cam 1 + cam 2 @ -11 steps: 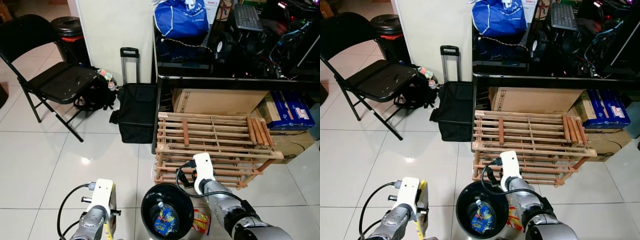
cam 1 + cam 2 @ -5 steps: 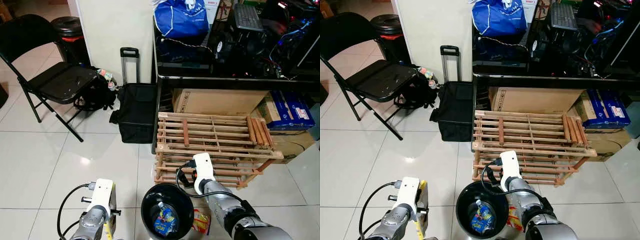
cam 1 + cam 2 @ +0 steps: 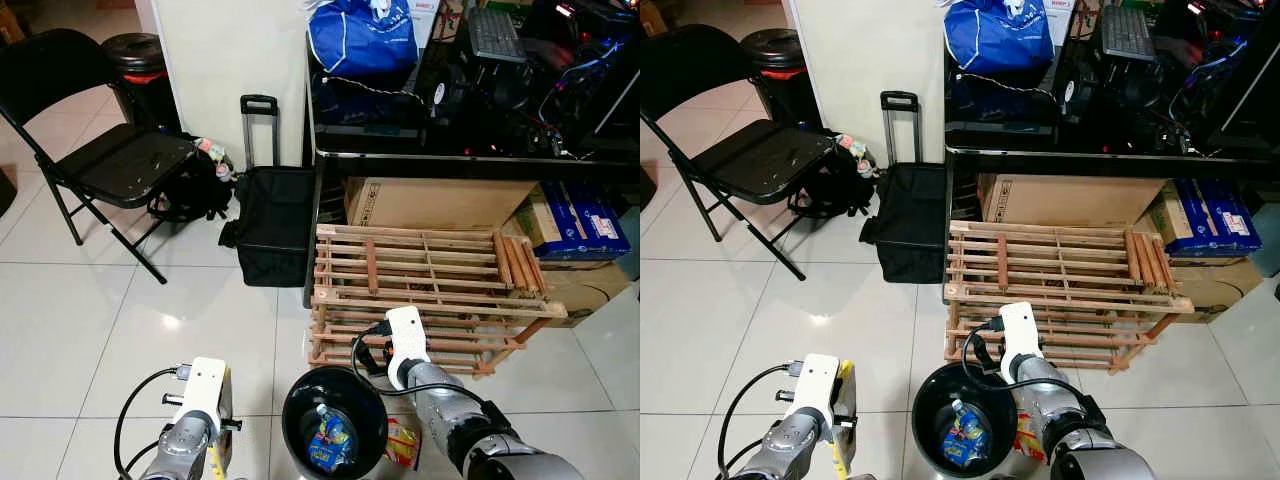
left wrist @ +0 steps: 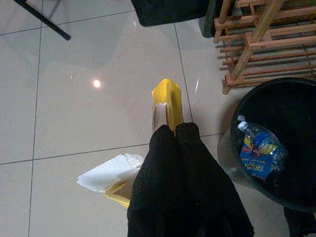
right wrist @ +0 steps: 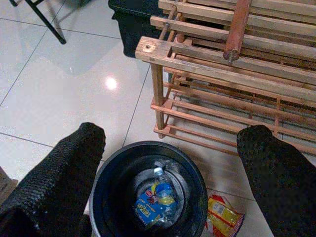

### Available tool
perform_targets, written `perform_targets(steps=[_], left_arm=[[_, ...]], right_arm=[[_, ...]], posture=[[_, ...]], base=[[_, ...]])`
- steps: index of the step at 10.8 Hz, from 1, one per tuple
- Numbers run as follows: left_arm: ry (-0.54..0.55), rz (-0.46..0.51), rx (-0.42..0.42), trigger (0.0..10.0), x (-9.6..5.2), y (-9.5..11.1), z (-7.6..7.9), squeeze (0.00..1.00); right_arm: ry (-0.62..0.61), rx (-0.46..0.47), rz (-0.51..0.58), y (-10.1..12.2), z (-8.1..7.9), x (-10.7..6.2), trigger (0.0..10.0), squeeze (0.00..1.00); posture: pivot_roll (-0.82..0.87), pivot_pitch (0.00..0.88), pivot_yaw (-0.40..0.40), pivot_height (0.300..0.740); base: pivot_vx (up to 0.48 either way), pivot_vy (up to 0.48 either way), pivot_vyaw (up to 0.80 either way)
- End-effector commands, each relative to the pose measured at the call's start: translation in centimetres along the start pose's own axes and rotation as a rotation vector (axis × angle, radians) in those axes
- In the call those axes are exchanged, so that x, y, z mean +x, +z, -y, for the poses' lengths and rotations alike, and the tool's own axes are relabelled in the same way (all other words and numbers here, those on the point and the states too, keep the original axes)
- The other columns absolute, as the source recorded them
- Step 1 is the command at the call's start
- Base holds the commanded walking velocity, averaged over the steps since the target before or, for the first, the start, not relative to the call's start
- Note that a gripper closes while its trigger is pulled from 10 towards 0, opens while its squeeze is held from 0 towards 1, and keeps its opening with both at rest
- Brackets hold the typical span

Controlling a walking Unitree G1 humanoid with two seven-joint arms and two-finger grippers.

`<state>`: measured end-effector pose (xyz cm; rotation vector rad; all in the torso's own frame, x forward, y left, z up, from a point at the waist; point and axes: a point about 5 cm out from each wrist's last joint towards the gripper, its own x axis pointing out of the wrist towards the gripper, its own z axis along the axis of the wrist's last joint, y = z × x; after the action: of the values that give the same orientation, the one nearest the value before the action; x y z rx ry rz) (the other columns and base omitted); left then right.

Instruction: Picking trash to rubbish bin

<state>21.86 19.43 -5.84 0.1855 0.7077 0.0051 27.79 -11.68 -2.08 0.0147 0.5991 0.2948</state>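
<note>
Nearest the robot, the left tool (image 4: 170,129) has its two black fingers pressed together on a yellow wrapper (image 4: 166,101), held above the white tiled floor (image 3: 90,330) just beside the bin. A crumpled white paper (image 4: 109,171) with a bit more yellow under it shows beneath that tool in the left wrist view; whether it rests on the floor or hangs from the tool cannot be told.

The right tool (image 5: 170,163) stands wide open above the black rubbish bin (image 3: 335,415), its fingers well apart on either side of the rim. Inside the bin lies a plastic bottle with a blue label (image 5: 155,200). A red and yellow snack packet (image 5: 223,216) lies on the floor, touching or just beside the bin on the robot's right.

Just behind the bin stands a wooden slatted rack (image 3: 430,285). Farther off are a black trolley bag (image 3: 272,215), a black folding chair (image 3: 95,140), cardboard boxes (image 3: 435,200) under a dark bench (image 3: 470,155), and a blue bag (image 3: 362,35) on top.
</note>
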Motion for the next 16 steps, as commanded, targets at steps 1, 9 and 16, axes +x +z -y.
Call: perform_targets(steps=[1, 9, 16], left_arm=[[0.009, 0.0, -0.007, 10.0, 0.1, 0.2, 0.0, 0.0], [0.011, -0.001, -0.011, 10.0, 0.1, 0.1, 0.1, 0.0], [0.005, -0.001, -0.003, 10.0, 0.1, 0.1, 0.2, 0.0]], right_arm=[[-0.015, 0.006, -0.009, -0.4, 0.3, -0.2, 10.0, 0.0], [-0.055, -0.001, -0.067, -2.1, 1.3, -0.9, 10.0, 0.0], [-0.158, -0.008, -0.218, -6.7, 3.3, -3.1, 10.0, 0.0]], posture=[[0.08, 0.027, -0.057, 0.74], [0.08, 0.017, -0.063, 0.74], [0.08, 0.0, -0.06, 0.74]], base=[[0.0, 0.0, 0.0], [0.0, 0.0, 0.0], [0.0, 0.0, 0.0]])
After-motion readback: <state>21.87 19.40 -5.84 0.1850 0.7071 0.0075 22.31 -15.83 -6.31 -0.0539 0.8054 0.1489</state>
